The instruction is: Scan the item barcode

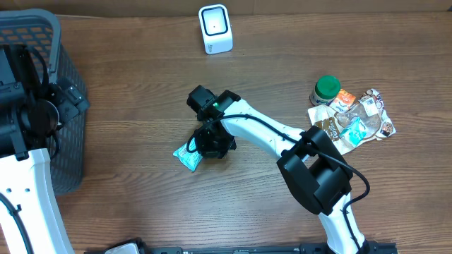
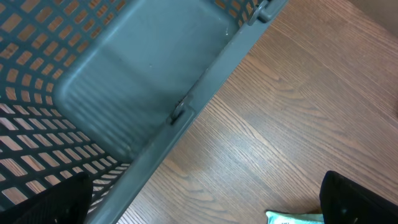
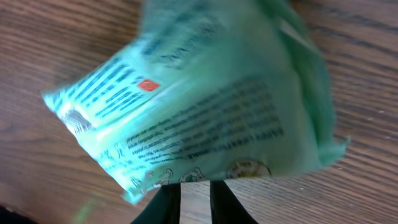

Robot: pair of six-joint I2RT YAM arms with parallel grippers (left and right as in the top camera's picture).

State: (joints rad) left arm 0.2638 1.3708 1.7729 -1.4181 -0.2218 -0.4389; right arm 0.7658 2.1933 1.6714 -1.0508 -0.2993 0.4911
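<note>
Green packet point(image 3: 205, 106) is sitting ahead of your right gripper point(image 3: 194, 196).
You're seeing its jaws nearly together; can't tell any grasp.

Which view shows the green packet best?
Right wrist: the green packet fills the frame with its printed text facing the camera, though blurred. Overhead shows only one end poking out from under the right gripper. Left wrist catches just a sliver at the bottom edge.
</note>
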